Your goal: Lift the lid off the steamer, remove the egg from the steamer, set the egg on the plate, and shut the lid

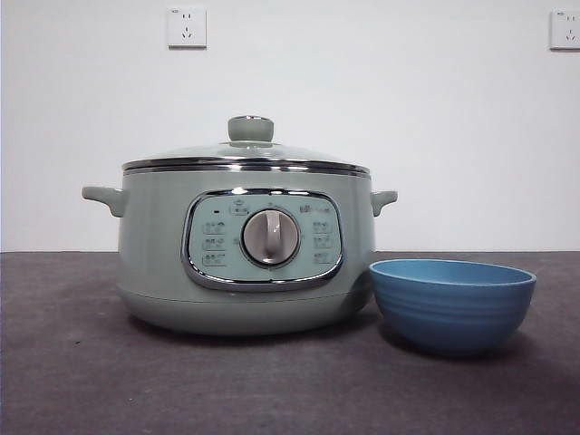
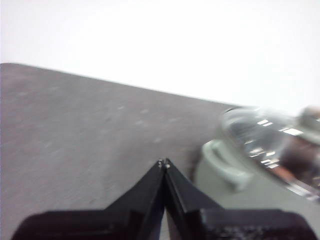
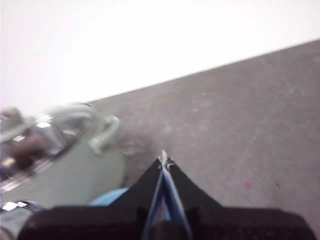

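Front view: one steamer (image 1: 245,263), lid (image 1: 246,154) on; one bowl (image 1: 453,304); both grippers closed, empty.

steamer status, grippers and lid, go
Left gripper and right gripper shut, empty, clear of pot. Lid seated on steamer. Blue bowl beside it, nothing blocking knob.

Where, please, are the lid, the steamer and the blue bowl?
lid (image 1: 250,128), front view, on its green knob.
steamer (image 1: 154,245), front view, on its side wall.
blue bowl (image 1: 453,313), front view, on its outer wall.
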### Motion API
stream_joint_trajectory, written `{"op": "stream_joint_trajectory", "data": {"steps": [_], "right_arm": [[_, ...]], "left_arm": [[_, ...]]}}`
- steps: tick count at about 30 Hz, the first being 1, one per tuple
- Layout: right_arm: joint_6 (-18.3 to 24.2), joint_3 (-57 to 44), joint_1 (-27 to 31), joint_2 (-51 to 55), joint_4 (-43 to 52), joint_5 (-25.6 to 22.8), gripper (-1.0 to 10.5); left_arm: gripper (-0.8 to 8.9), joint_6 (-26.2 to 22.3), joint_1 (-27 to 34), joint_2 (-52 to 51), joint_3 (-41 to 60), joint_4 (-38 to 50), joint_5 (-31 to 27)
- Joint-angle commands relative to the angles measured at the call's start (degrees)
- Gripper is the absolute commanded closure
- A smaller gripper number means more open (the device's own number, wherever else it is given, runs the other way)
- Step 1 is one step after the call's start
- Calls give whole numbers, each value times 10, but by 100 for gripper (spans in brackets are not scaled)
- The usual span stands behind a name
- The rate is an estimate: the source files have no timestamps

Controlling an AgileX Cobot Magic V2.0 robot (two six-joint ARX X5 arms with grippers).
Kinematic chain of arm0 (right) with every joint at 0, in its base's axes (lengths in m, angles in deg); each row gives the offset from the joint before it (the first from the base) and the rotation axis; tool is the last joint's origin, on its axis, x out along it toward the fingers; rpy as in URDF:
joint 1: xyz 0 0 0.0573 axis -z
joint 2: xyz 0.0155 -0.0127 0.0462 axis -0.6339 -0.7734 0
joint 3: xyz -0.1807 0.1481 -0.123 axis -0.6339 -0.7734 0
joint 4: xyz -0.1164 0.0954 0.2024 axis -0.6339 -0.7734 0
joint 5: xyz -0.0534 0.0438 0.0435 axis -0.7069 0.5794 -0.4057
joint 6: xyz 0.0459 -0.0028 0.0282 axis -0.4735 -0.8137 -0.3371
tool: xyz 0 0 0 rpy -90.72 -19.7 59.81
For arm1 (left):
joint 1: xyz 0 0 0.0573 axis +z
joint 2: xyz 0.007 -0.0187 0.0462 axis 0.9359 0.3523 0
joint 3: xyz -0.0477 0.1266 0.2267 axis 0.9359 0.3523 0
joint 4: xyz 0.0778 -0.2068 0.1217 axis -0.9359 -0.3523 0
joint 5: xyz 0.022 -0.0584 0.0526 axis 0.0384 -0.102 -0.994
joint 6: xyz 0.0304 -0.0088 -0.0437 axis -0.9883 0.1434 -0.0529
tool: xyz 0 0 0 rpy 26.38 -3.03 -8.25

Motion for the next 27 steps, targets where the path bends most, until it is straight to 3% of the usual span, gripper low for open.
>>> {"op": "stream_joint_trajectory", "data": {"steps": [1,4,14,22,27], "right_arm": [[-9,42,-1,-32,-8,18,958],[-1,98,-1,-83,-36,59,958],[132,331,-1,-310,-231,220,958],[264,496,-9,-446,-432,266,958],[282,539,-24,-475,-476,266,958]], "left_arm": [[821,24,2,18,-37,-18,39],[821,23,2,48,-85,-46,83],[821,-12,2,194,-256,-126,251],[821,-62,1,293,-351,-227,357],[821,-97,1,319,-379,-285,385]]}}
